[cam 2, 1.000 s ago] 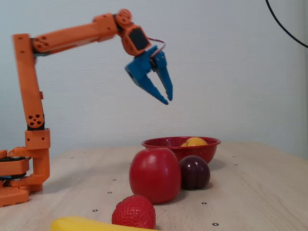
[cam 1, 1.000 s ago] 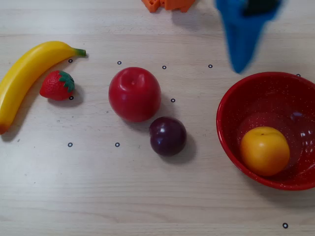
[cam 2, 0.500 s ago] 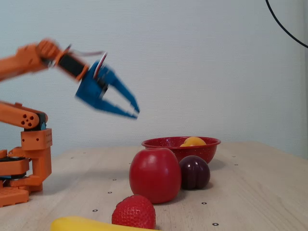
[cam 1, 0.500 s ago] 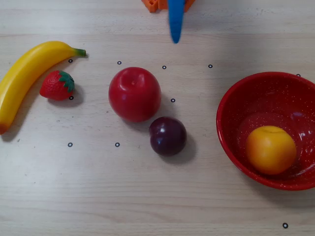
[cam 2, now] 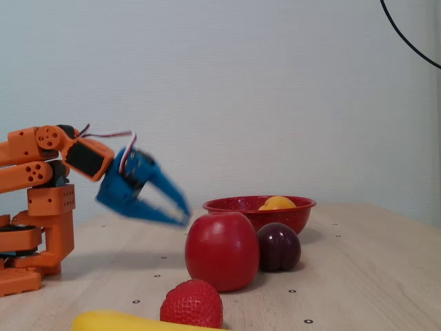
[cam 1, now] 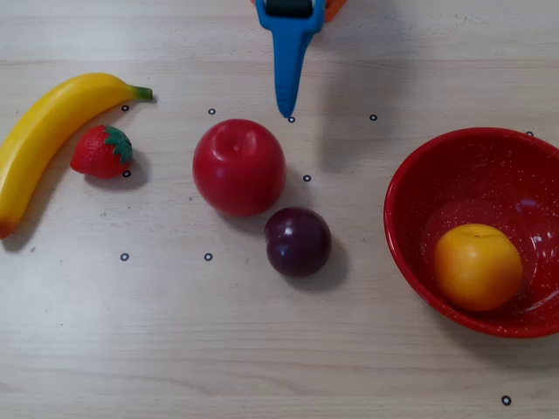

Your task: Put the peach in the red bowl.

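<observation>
Peach [cam 1: 477, 265] inside red bowl [cam 1: 417, 175]; apple [cam 1: 238, 167] close to plum [cam 1: 298, 241]; gripper [cam 2: 180, 209] above table, empty, jaws slightly apart.

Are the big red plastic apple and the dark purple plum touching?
Not touching. In the overhead view the red apple and plum sit close together, a narrow strip of table showing between.

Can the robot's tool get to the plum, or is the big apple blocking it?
Probably yes. The tool is above the table behind the apple; the plum sits beside it, uncovered, so coming down from above looks free.
</observation>
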`<state>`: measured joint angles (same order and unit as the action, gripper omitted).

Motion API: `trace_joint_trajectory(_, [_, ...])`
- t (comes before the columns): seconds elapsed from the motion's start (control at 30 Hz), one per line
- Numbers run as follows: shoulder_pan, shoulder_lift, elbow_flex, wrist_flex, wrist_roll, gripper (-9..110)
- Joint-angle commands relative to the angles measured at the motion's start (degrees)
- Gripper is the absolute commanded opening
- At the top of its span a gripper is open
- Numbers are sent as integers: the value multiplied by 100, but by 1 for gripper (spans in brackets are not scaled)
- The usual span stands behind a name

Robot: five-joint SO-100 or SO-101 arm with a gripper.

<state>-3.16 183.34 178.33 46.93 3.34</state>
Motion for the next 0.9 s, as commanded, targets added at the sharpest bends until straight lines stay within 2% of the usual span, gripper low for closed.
trace_joint_trajectory(0.0, [-70, 185, 44, 229, -211, 0])
trace_joint_trajectory(0.27, [-70, 185, 44, 308, -536, 0])
trace_joint_trajectory(0.87, [0, 176, 44, 352, -589, 0])
